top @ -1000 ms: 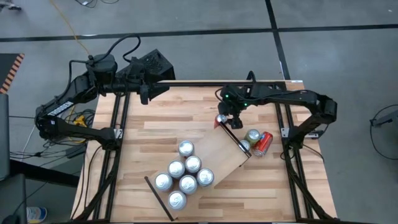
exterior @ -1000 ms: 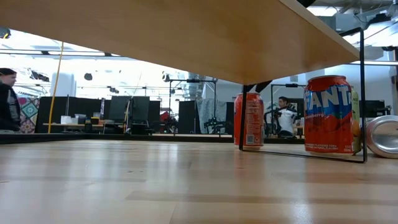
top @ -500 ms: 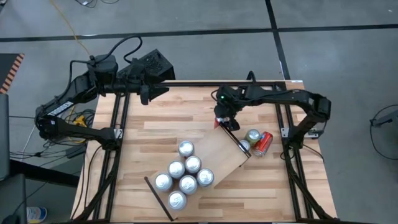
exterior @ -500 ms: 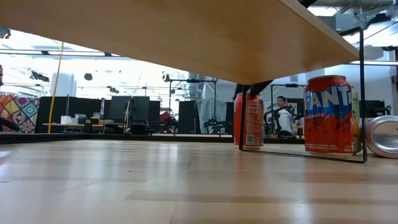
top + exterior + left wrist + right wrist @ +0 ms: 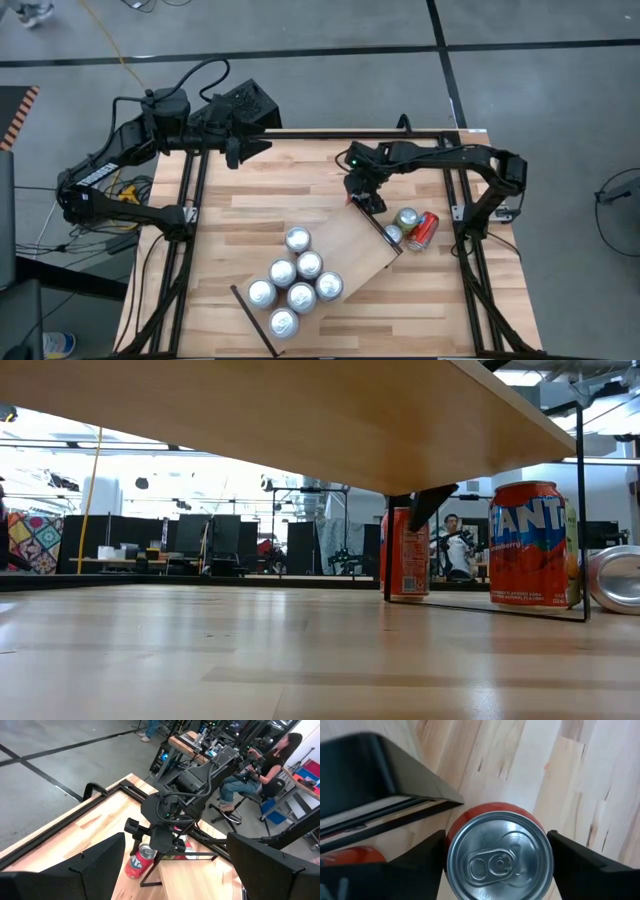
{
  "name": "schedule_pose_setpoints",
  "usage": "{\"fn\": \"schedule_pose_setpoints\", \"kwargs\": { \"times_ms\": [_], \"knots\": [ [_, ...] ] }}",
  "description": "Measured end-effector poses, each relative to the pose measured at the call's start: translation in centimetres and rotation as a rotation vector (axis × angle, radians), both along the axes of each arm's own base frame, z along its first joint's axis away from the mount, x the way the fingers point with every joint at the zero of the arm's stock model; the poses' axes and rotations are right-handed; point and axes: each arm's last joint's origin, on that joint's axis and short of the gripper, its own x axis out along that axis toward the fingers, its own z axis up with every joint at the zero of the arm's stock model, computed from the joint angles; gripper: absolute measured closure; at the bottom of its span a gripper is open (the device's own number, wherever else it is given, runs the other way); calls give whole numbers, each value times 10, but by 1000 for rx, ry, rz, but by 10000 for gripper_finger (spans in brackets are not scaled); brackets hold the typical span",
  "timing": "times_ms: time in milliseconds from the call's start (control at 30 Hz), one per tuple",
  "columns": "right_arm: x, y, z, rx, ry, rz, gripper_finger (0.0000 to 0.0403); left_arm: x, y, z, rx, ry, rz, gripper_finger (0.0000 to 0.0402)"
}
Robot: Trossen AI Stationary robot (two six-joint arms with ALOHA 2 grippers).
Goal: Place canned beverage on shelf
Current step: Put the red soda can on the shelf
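Right fingers (image 5: 495, 850) now astride can (image 5: 499, 857)

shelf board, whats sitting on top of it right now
Seven upright silver-topped cans cluster on the shelf, toward its lower-left end. The end nearer the right gripper is bare. Whatever lies beneath the board is hidden from above.

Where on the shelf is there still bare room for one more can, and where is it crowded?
The shelf is bare on its half toward the right end effector, between the seven standing cans and the black strip at that end. Its other half is crowded. Beyond the strip, two upright cans and one lying can fill the table.
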Motion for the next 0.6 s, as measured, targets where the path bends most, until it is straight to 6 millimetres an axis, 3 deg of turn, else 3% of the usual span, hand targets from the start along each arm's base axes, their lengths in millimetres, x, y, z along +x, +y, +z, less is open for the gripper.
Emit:
{"fn": "schedule_pose_setpoints", "kwargs": {
  "times_ms": [167,400,600],
  "knots": [
    [0,0,0,0,4,-1,156,0,0,0,0,0,1,69],
    [-8,-7,7,-16,5,-41,158,0,0,0,0,0,2,69],
    [-24,-20,43,-69,-78,-116,158,0,0,0,2,0,0,69]
  ]
}}
